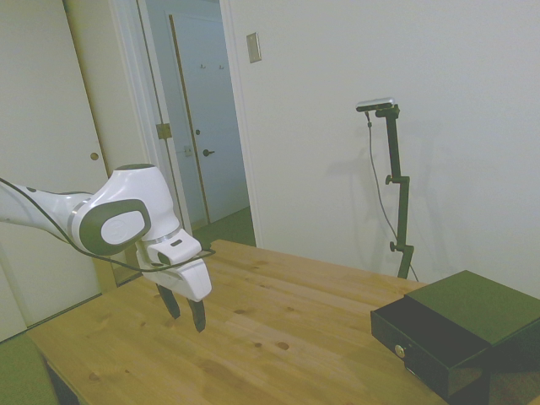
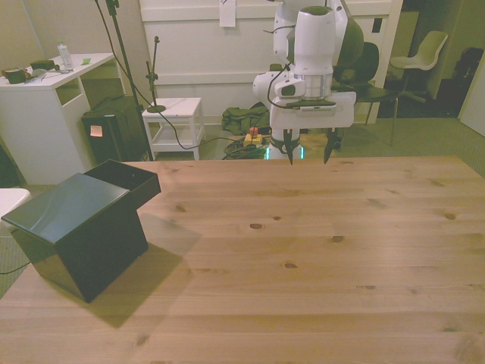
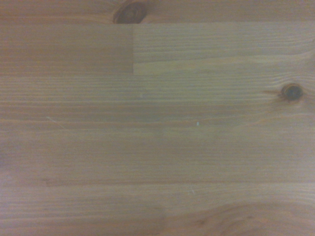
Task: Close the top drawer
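A small black box cabinet (image 1: 479,305) stands at the table's right end in the side view, and at the front view's left (image 2: 76,243). Its top drawer (image 1: 419,331) sticks out toward the arm, showing a small brass knob (image 1: 400,349); in the front view the drawer (image 2: 127,180) juts from the cabinet's upper edge. The lower drawers are hidden. My gripper (image 1: 186,314) hovers open and empty above the wooden table (image 1: 295,312), far from the cabinet, near the far edge (image 2: 308,155). The wrist view shows only bare table wood (image 3: 157,123).
Beyond the table, at the front view's left, stand a white desk (image 2: 45,83), a black bin (image 2: 114,129) and a small white side table (image 2: 173,114). Chairs (image 2: 424,53) stand behind the robot. Cables lie on the floor (image 2: 250,140).
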You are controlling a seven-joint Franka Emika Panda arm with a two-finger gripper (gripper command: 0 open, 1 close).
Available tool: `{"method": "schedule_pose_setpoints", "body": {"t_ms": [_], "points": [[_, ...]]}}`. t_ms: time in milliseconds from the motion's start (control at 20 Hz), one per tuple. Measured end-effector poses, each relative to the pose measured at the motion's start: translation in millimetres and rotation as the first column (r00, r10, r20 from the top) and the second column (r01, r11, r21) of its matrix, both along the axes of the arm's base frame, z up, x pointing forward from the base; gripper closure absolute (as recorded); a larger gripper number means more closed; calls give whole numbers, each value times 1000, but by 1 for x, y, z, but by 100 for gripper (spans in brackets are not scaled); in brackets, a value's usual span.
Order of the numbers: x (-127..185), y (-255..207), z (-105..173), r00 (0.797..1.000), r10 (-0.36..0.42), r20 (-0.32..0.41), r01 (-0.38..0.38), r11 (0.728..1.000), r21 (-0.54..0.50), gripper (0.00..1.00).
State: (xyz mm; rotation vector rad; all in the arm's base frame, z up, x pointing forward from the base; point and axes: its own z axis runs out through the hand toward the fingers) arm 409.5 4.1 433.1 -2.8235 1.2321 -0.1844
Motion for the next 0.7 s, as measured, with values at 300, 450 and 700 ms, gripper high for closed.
{"method": "schedule_pose_setpoints", "body": {"t_ms": [300,450,700], "points": [[1,-38,3,996,-90,16,90,996,11,0],[-3,-100,9,976,-213,41,212,977,21,0],[-6,-196,19,927,-369,71,368,930,27,0]]}}
